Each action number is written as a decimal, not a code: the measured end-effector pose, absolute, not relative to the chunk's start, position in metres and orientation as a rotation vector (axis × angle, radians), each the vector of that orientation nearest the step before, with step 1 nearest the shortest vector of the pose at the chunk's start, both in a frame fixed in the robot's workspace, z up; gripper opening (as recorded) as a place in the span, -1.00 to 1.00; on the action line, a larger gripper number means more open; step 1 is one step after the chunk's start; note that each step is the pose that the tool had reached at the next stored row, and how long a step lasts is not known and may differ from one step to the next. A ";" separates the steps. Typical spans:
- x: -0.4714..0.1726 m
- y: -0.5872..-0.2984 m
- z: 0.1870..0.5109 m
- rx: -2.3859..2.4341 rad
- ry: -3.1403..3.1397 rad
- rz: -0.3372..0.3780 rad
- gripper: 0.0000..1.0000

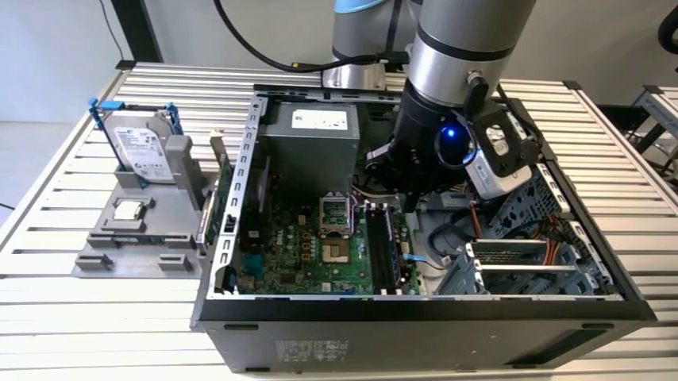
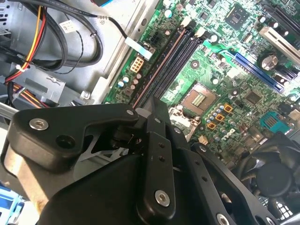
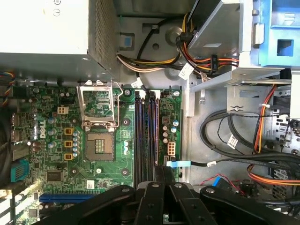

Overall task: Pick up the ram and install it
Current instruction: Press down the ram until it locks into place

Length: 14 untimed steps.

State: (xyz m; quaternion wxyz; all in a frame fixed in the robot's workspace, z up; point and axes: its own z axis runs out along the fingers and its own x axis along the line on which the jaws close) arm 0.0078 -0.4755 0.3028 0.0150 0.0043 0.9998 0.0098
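I'm inside the open computer case (image 1: 424, 317) now, hanging over the green motherboard (image 3: 56, 140), with the case sitting on the slatted table (image 1: 95, 302). My tool (image 2: 154, 126) is closed. In the second wrist view the two black fingers (image 2: 157, 154) come together on nothing. I take that to mean I'm not holding the ram. The first wrist view backs this up: my tool (image 3: 159, 180) shows only its closed black fingers, with no ram pinched in the middle.

Here's the relation that counts. The memory slots (image 3: 147, 131) are long dark parallel channels beside the processor socket (image 3: 99, 145), and they run straight away from my fingertips. I hold no ram, so there is no edge to line up with the slots.

Sideways is closer to call. My empty fingertips sit by the near end of the slot bank (image 2: 173, 56), but I can't tell which channel they are above. My empty fingers look raised off the board; from these angles I can't judge how high. In the exterior view the fingertips show below my wrist, just above the slots (image 1: 383, 246).
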 end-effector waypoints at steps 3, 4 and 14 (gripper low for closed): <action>0.008 -0.475 0.303 0.013 3.111 0.031 -1.00; 0.008 -0.475 0.303 0.014 3.111 0.031 -1.00; 0.008 -0.475 0.303 -0.059 3.111 0.031 -1.00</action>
